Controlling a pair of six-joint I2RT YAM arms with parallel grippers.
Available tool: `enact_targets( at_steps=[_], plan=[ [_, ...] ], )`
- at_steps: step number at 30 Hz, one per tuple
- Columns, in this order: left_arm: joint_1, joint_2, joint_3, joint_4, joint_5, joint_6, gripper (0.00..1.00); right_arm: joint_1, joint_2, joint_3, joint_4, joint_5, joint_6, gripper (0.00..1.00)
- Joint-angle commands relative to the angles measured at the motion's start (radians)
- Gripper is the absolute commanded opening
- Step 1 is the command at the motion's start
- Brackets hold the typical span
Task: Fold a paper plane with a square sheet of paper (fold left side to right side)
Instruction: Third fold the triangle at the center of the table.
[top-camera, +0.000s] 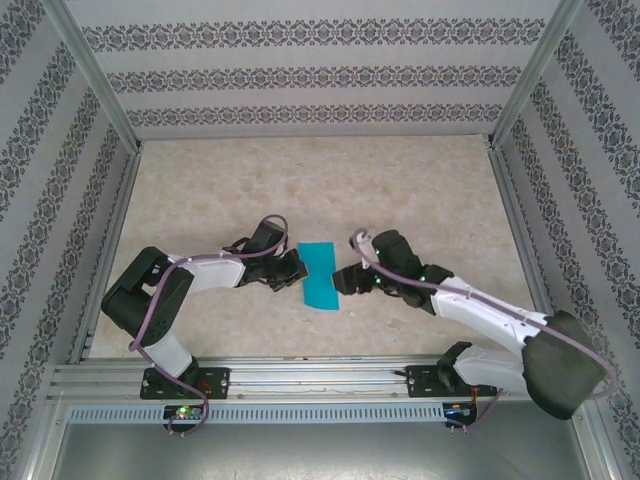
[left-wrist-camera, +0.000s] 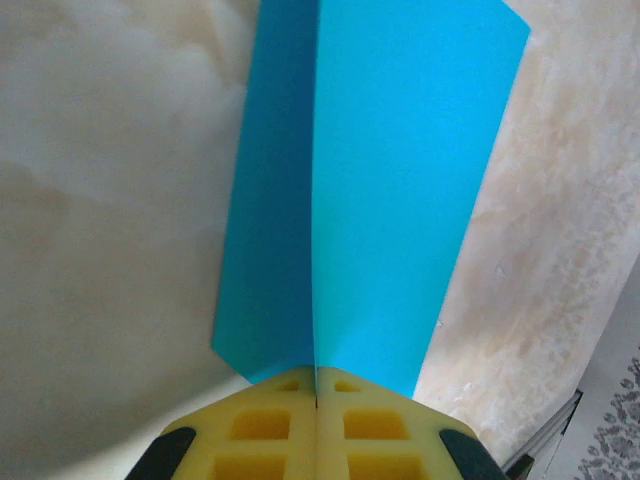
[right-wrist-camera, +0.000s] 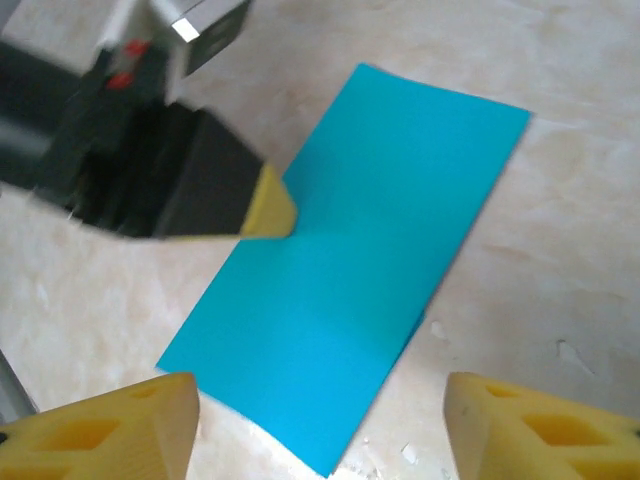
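**Left arm pinches folded sheet while right jaws wait wide**

The teal sheet (top-camera: 320, 275), doubled into a narrow rectangle, lies on the tabletop (top-camera: 320, 170) midway between its left and right edges and closer to the near edge than the far one. The left gripper (left-wrist-camera: 316, 400) has its yellow pads pressed together on one long edge of the paper, and a crease line runs straight out from the seam between them. The right gripper (right-wrist-camera: 320, 430) hangs just beside the opposite long edge, its fingers spread wide and holding nothing.

The half-fold appears made but not yet pressed flat. Doing this step well likely means keeping the pinch steady so the two layers stay edge to edge while the free arm comes down on the paper and runs along the crease. Paper this thin could skid on so smooth a top, so pressing straight down before any drag seems wise.

The surface is pale marbled beige with a few white flecks near the sheet. Patterned walls (top-camera: 320, 75) close in three sides, and an aluminium rail (top-camera: 300, 380) lines the near edge.
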Motion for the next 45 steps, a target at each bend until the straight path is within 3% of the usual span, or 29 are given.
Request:
enact_targets(
  at_steps=[1,7,10,24,31,40,42,45],
  plan=[
    [-0.013,-0.018,-0.015,0.073,-0.025,-0.071,0.00,0.120,-0.042,-0.035,-0.014,0.189,-0.132,0.70],
    [-0.021,-0.011,-0.011,0.085,-0.011,-0.077,0.00,0.333,0.074,-0.007,-0.022,0.397,-0.254,0.73],
    [-0.022,-0.015,-0.012,0.086,-0.009,-0.078,0.00,0.393,0.168,0.043,-0.027,0.466,-0.291,0.74],
    [-0.025,-0.013,-0.012,0.089,0.002,-0.079,0.00,0.422,0.393,0.177,0.035,0.502,-0.362,0.68],
    [-0.025,-0.012,-0.009,0.087,0.004,-0.079,0.00,0.420,0.418,0.193,0.037,0.499,-0.357,0.51],
    [-0.026,0.001,-0.001,0.078,0.013,-0.066,0.00,0.415,0.400,0.174,0.025,0.485,-0.329,0.10],
    [-0.024,0.001,0.000,0.079,0.014,-0.062,0.04,0.409,0.390,0.167,0.022,0.469,-0.315,0.01],
    [-0.018,-0.010,0.012,0.054,0.016,-0.043,0.13,0.387,0.369,0.151,0.019,0.426,-0.286,0.00]
  ],
)
